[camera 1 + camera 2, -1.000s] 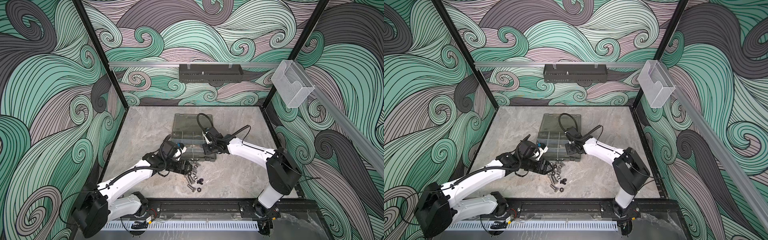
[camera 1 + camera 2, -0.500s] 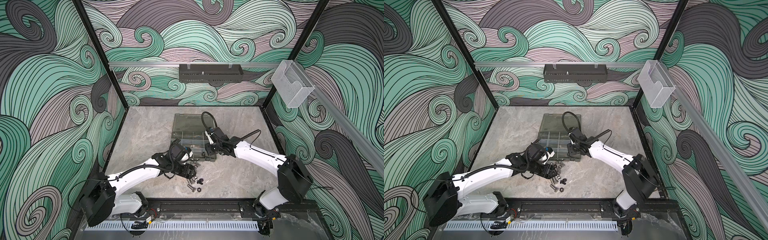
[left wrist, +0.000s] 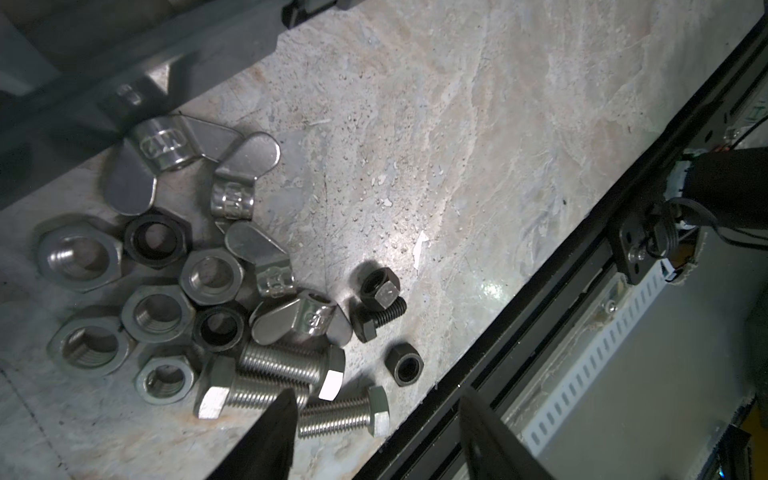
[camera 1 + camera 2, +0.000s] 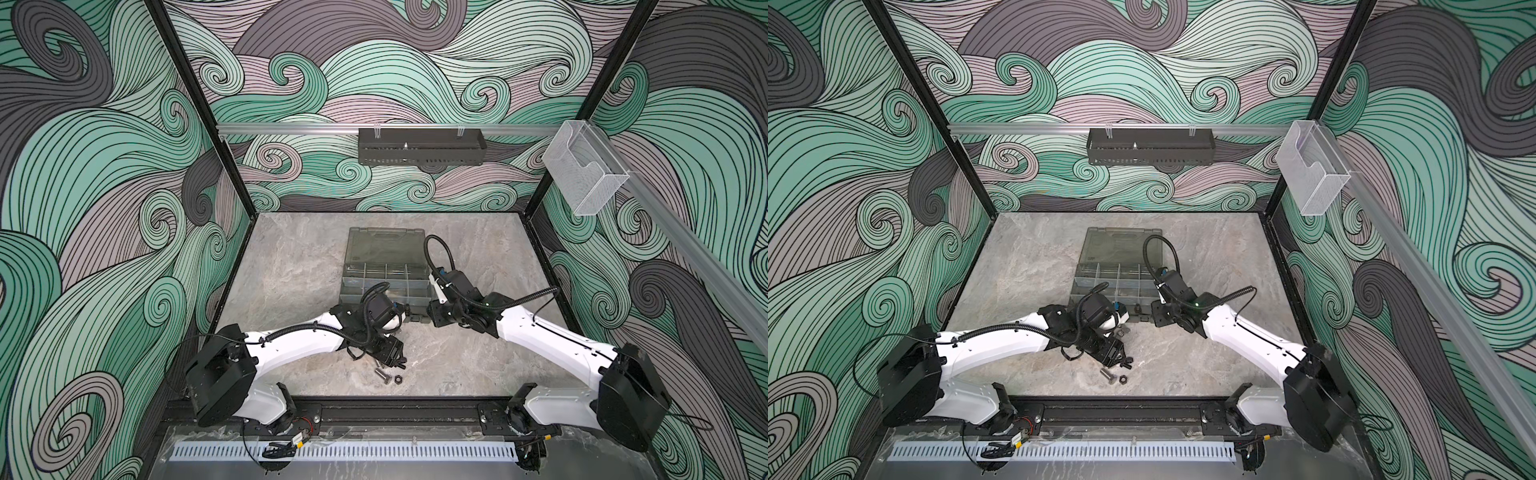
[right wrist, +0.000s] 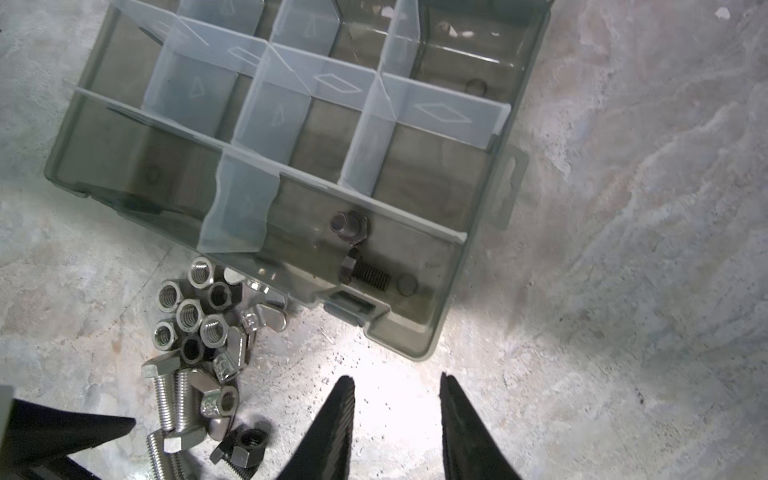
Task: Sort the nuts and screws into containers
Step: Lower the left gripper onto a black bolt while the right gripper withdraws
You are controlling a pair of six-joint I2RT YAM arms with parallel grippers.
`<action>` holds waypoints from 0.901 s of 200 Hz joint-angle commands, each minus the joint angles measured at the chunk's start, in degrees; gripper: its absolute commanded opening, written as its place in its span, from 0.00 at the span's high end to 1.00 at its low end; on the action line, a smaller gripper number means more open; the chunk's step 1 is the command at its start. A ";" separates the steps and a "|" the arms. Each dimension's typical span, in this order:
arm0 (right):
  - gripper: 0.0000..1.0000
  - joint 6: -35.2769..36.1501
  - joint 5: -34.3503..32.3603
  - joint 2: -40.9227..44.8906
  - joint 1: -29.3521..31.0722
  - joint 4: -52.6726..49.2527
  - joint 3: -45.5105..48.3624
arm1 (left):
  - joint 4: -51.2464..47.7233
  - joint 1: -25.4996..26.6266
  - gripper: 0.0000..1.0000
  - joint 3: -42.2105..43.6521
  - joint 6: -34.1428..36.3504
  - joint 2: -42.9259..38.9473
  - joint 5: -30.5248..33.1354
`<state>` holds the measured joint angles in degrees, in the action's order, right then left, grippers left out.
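Left wrist view gives the loose pile close up, on the table [image 3: 457, 124] just beside the front wall of the organiser case [image 3: 166, 54]: five silver hex nuts [image 3: 212, 274], four black nuts [image 3: 156, 239], four silver wing nuts [image 3: 166, 145], three silver hex bolts [image 3: 291, 365] and one black bolt [image 3: 376, 320]. The left gripper [image 3: 376, 397] hangs spread over the pile's edge, clamping nothing; one finger [image 3: 274, 436] overlaps a bolt shaft and another bolt lies between the fingers, contact unclear.

Right wrist view alone looks inside the smoky-grey case: in its nearest long compartment [image 5: 415, 257] an upright black bolt [image 5: 349, 226] stands on its head and a second black bolt [image 5: 365, 274] lies flat beside it, with clear dividers [image 5: 299, 116] marking off the other cells. The right gripper [image 5: 397, 376] is parted and empty above bare table, just off the case's near corner.

Both top views hide most of the pile under the left wrist, leaving one of the silver hex bolts [image 4: 381, 373] and one of the black nuts [image 4: 398, 379] in plain sight, yet only they show the case's lid [image 4: 384, 245] lying open flat toward the back, a black perforated tray [image 4: 422, 146] on the rear rail and a white wire-mesh box [image 4: 582, 170] on the right wall. Tabletop is grey and marble-patterned; walls carry green, mauve and grey swirls
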<state>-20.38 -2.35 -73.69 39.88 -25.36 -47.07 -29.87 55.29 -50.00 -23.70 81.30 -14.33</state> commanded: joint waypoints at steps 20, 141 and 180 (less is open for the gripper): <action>0.64 -1.81 -0.05 3.09 -0.24 -1.56 2.21 | -3.23 2.16 0.36 -3.02 2.25 2.05 1.58; 0.63 -2.55 -1.21 7.01 -0.33 -4.94 4.57 | -5.11 4.57 0.42 -6.50 7.04 7.23 1.80; 0.62 -3.52 -1.29 8.02 -0.32 -4.95 5.93 | -5.29 4.86 0.48 -7.47 7.79 10.07 -0.04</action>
<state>-23.03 -2.68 -66.43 39.88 -28.86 -42.41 -33.63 59.55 -55.44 -17.50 89.56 -12.73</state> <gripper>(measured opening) 0.374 0.543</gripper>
